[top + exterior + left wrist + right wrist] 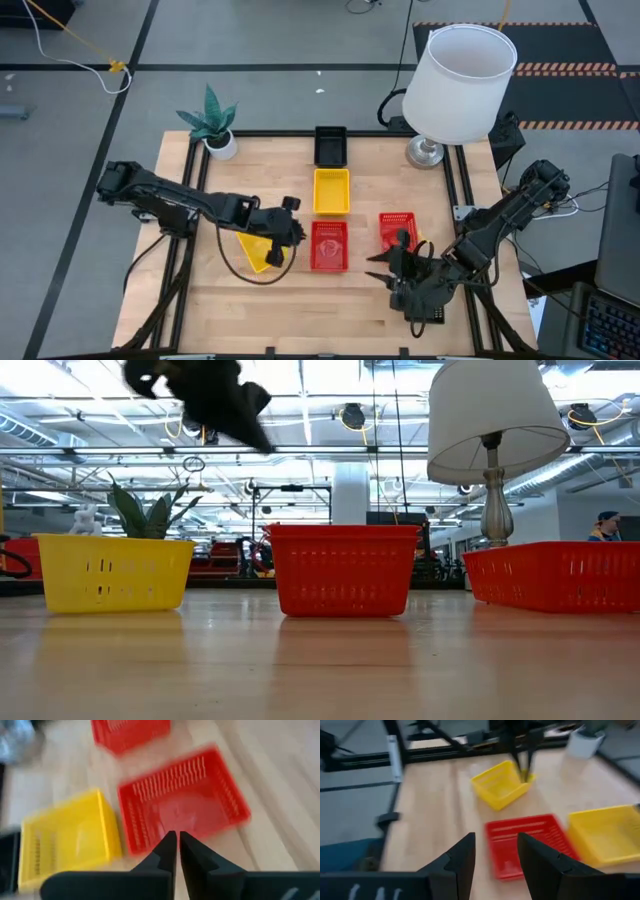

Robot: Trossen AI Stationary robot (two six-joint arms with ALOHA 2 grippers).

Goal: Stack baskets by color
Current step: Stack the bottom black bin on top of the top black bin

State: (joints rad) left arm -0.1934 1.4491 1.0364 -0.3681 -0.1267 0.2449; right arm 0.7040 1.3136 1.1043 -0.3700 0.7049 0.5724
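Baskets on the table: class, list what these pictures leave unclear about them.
- High view: the left gripper covers part of the tilted yellow basket; its grip is unclear.
- High view: stack counts cannot be judged from above.
- Low view: the black basket is hidden behind the red basket.

High view: the left arm reaches from the left edge of the frame toward the centre, its left gripper (284, 232) just left of centre, fingers (170, 851) pressed nearly together with only a thin slit between them. The right arm enters from the right edge, bent toward lower centre-right; the right gripper (385, 270) points left, fingers (465, 857) parted.
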